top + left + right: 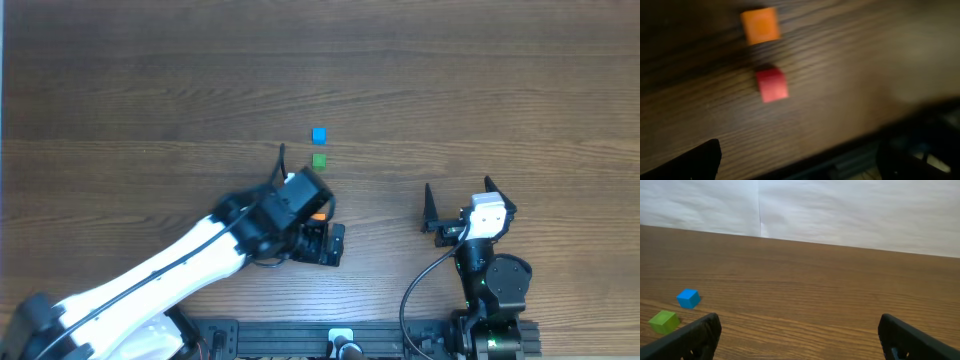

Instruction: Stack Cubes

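Note:
A blue cube [318, 135] and a green cube [319, 160] lie close together at mid-table, also seen as the blue cube [688, 298] and green cube [663, 321]. An orange cube [760, 25] and a red cube [772, 85] lie apart on the wood under my left arm; in the top view a bit of the orange cube [318, 215] peeks out beside the wrist. My left gripper [325, 243] hovers above them, open and empty [800, 170]. My right gripper [462, 203] stands open and empty at the right, away from all cubes [800, 345].
The wooden table [480, 90] stretches bare at the back and to both sides. A black rail [340, 335] runs along the front edge, close behind the left gripper. A white wall [840, 210] backs the table.

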You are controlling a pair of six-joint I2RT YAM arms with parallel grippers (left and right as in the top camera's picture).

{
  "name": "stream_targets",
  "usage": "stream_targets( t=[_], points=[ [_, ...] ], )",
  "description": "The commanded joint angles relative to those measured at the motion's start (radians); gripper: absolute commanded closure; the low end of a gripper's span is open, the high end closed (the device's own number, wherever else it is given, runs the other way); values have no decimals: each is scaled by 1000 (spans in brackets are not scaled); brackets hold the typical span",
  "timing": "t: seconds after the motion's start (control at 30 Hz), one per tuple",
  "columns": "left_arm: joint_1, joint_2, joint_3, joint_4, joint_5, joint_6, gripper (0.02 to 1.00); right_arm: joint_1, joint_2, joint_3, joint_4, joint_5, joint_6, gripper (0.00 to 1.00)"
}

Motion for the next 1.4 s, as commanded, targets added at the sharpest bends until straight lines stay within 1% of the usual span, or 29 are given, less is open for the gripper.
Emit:
stream_targets(
  t=[0.03,0.17,0.3,0.53,0.73,0.9,1.13,1.27,1.4],
  points=[
    [-25,128,15,22,-100,-204,18,-5,-9,-6,-3,3,-5,7],
    [-28,223,15,78,-127,-217,20,-5,-9,-6,-3,3,-5,7],
    [-38,285,15,111,-174,-233,20,-5,-9,-6,-3,3,-5,7],
    [-51,307,15,109,-199,-221,23,-5,-9,-6,-3,3,-5,7],
    [-74,312,15,112,-203,-202,25,-5,-9,-6,-3,3,-5,7],
    [-83,315,14,112,-203,-180,80,-5,-9,-6,-3,3,-5,9],
    [-95,348,14,116,-204,-180,108,-5,-9,-6,-3,3,-5,7],
    [-97,355,15,117,-219,-180,148,-5,-9,-6,-3,3,-5,7],
    [-97,355,15,117,-222,-180,163,-5,-9,-6,-3,3,-5,9]
  ],
)
